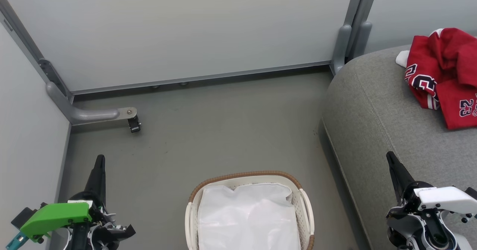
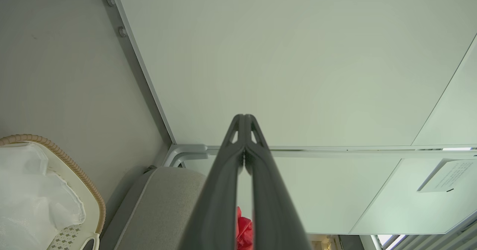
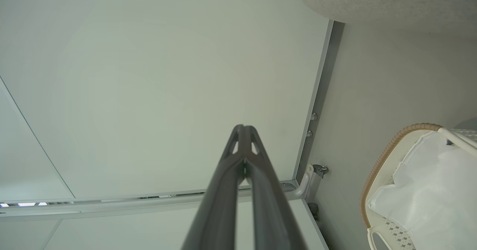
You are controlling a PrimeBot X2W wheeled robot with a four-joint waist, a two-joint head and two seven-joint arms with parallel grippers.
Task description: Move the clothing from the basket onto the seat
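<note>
head view: the clothing [image 1: 443,71] sits in a red heap on the seat [image 1: 372,112], up at the far right and well apart from the basket [image 1: 246,174]. you can read the lettering and the 23 from here. the basket seems to hold just the white sheet [image 1: 248,220], but its near end is cut off by the frame. left fingers [image 1: 98,175] and right fingers [image 1: 397,171] are both clenched on nothing, low at either side. to me the job looks done, so the step in hand is basically wrap-up. i'd leave the sheet alone, since it's lining and not laundry, and check that cut-off end of the basket before calling it.

left wrist view: looks along its own clenched fingers [image 2: 227,175] at the wall. here the clothing [image 2: 244,229] is just a red sliver between them, above the seat [image 2: 167,198]. the basket [image 2: 74,168] is at the lower left, and you can see the patterned holes under the sheet.

right wrist view: clenched fingers [image 3: 223,183] again, empty. this one gets the other side of the basket [image 3: 384,153], with a white handle across the sheet. the seat [image 3: 391,0] is just a rounded edge at the top.
</note>
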